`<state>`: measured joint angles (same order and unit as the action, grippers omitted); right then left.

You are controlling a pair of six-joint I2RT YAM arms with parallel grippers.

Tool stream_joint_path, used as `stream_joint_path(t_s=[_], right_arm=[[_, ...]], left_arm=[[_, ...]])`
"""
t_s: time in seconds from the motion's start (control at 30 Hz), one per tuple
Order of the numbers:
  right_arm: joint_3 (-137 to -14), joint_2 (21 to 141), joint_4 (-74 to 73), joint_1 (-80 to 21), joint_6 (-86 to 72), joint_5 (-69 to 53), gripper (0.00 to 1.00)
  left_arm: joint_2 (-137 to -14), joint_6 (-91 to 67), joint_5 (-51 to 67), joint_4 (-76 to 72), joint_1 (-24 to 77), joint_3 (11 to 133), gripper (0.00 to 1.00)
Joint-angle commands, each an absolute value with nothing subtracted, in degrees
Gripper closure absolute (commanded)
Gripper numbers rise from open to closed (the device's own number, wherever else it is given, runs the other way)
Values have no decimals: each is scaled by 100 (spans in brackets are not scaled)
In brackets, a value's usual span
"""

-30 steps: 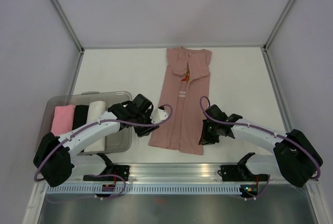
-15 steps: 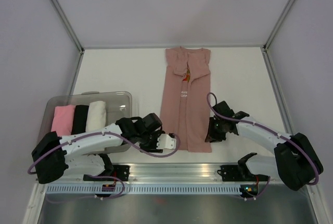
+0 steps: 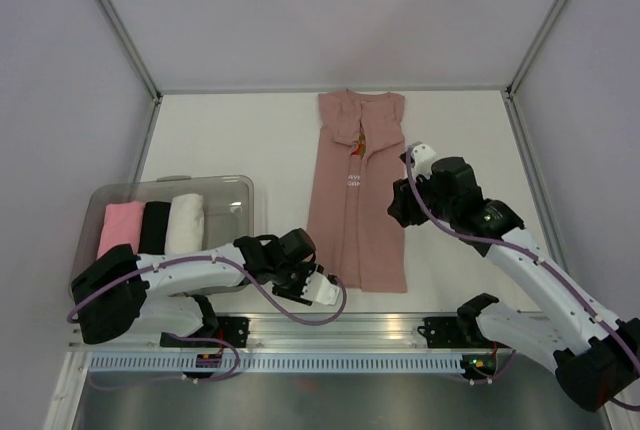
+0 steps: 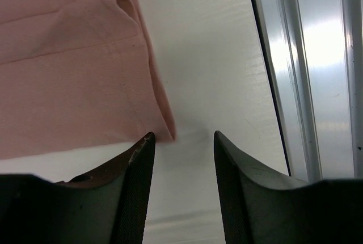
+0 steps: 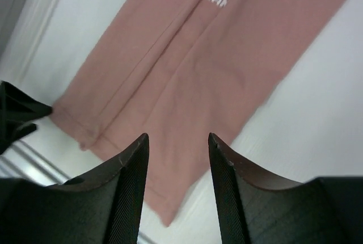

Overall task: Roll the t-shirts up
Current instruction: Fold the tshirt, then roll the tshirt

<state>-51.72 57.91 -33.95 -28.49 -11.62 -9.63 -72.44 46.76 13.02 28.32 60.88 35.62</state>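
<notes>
Your t-shirt (image 3: 356,205) lies flat mid-tabletop (image 3: 230,140), folded into a long strip, collar far, hem near. Your left pincer (image 4: 181,139) sits low at the hem's near-left corner, jaws apart and empty, cloth corner just beside one finger. Your right pincer (image 5: 177,139) hangs above the strip's right edge, jaws apart, holding nothing.

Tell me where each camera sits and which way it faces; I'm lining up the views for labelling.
Top external: above, behind the robot, looking down on the table, t-shirt and bin; left arm and right arm show.
Left wrist: low, facing the t-shirt's near corner; open left hand shows.
Right wrist: high above the t-shirt, facing its printed text; open right hand shows.
Shared: all see the t-shirt.
</notes>
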Motion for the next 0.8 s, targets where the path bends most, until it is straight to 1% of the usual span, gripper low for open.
stream_joint_path(t_s=[0.0,0.03,0.07,0.1,0.13,0.17,0.2,0.23,0.27,0.3,0.37,0.47,0.5,0.57,0.6,0.67,0.7,0.77], right_arm=[[-4546,5372,-2631,-2830,1244,-975,47],[-4318,5005,-2480,-2830,2101,-1080,47],[-3924,4827,-2383,-2839,2527,-1368,45],[-3781,4521,-2617,-2839,3114,-2085,44],[-3692,4431,-2906,-2839,4164,-2457,43],[-3587,4386,-3248,-2856,4723,-2670,43],[-3560,4455,-3957,-2917,5077,-2672,43],[-3551,4534,-4277,-2961,5315,-2602,43],[-3559,4631,-4628,-3014,5961,-2575,44],[-3551,4719,-5206,-3171,6229,-2566,44],[-3464,4772,-5431,-3374,6599,-2505,44],[-3270,4878,-5196,-3927,6583,-2329,44],[-3200,4878,-5081,-4155,6566,-2347,44],[-2945,4825,-4731,-4463,6565,-2251,43],[-2849,4782,-4607,-4561,6565,-2146,43],[-2602,4781,-4187,-4728,6539,-1970,43],[-2541,4833,-3992,-4833,6400,-1951,43],[-2409,4921,-3543,-4930,6320,-1916,44]], left_arm=[[-7242,5194,1398,2331,6117,3314,49],[-7277,5203,1354,2286,6117,3279,49],[-7286,5238,1319,2250,6117,3244,49],[-7295,5238,1327,2180,6117,3234,50],[-7295,5238,1301,2154,6117,3217,50],[-7286,5230,1266,2119,6117,3208,50],[-7295,5203,1248,2040,6126,3191,50],[-7295,5177,1239,2004,6126,3182,50],[-7304,5159,1213,1969,6117,3164,50],[-7312,5150,1213,1951,6117,3164,50],[-7374,5115,1265,1925,6117,3173,51],[-7488,5063,1292,1916,6117,3217,54],[-7514,5071,1283,1907,6117,3234,58],[-7558,5045,1239,1916,6117,3278,62],[-7559,5045,1239,1916,6117,3278,66],[-7576,5010,1222,1925,6117,3287,70],[-7594,4992,1213,1916,6117,3296,74],[-7594,4904,1239,1925,6117,3331,78]])
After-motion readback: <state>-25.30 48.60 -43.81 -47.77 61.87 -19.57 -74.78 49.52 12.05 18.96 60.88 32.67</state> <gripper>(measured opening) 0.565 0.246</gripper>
